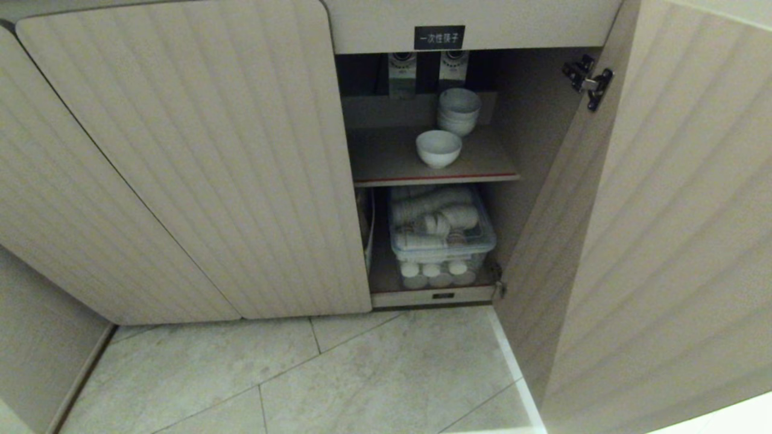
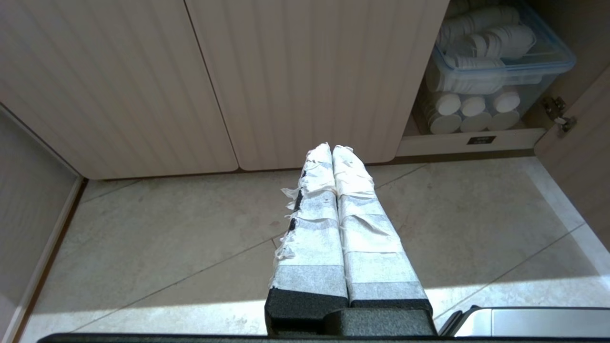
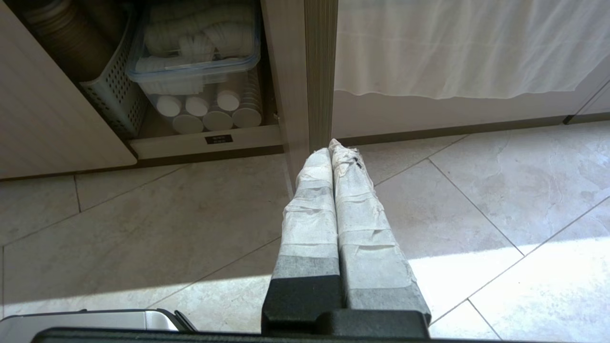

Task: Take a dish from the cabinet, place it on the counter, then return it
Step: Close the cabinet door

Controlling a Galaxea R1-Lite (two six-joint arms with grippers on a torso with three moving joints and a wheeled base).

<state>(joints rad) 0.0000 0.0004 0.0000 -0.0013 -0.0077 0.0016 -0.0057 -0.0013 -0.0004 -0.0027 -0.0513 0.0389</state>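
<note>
White glazed ceramic, and there it is: the dish (image 1: 438,148) is sitting alone near the front of the cabinet's (image 1: 531,138) red-edged upper shelf (image 1: 386,161), just in front of a stack of similar bowls (image 1: 458,111). Above the opening, a small black label (image 1: 439,37) is showing white Chinese characters reading 一次性筷子. Two cartons are standing at the far back, their print too small to read. Below the shelf, a clear lidded box (image 1: 442,232) is holding white stacked cups, with more cup stacks lying in its lower part. The right door (image 1: 669,229) is hanging wide open; the left door (image 1: 199,157) is staying shut, pale beige and fluted. Pale stone floor tiles (image 1: 362,380) are catching sunlight. The left gripper (image 2: 331,148) is hovering low over the floor, taped fingers pressed together, gripping nothing. The right gripper (image 3: 330,145) is doing likewise by the open door's edge, clenched and empty.
</note>
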